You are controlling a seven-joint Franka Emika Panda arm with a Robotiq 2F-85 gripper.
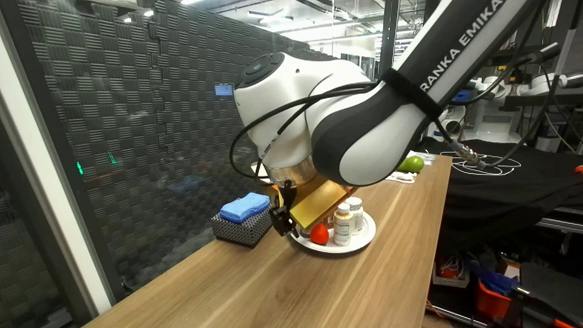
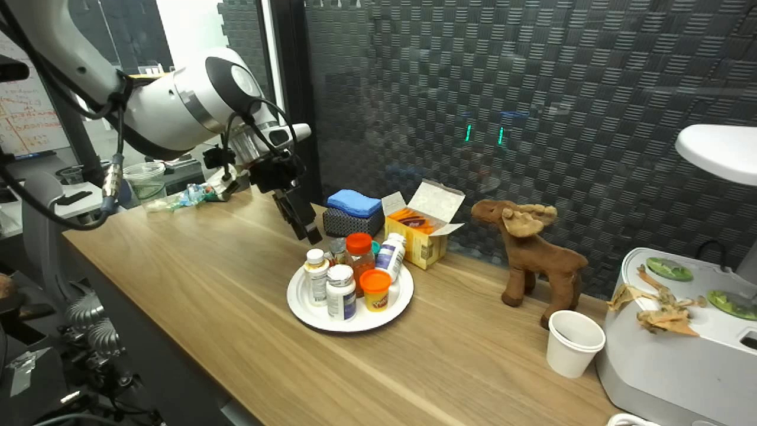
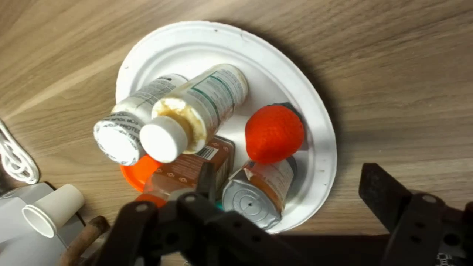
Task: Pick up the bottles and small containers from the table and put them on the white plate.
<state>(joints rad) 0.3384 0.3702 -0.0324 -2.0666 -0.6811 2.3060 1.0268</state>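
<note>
Textured far wall (image 2: 414,77) is lining the wood table (image 2: 236,307).
Arm (image 1: 460,50) is sporting “RANKA EMIKA”, plate (image 3: 266,87) is holding a Play-Doh tub (image 2: 377,303), gripper (image 3: 288,175) is gaping wide, empty.

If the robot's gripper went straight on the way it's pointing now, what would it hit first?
Probably the silver-topped can on the white plate: in the wrist view it shows within the span of the open gripper, though depth is unclear.
</note>
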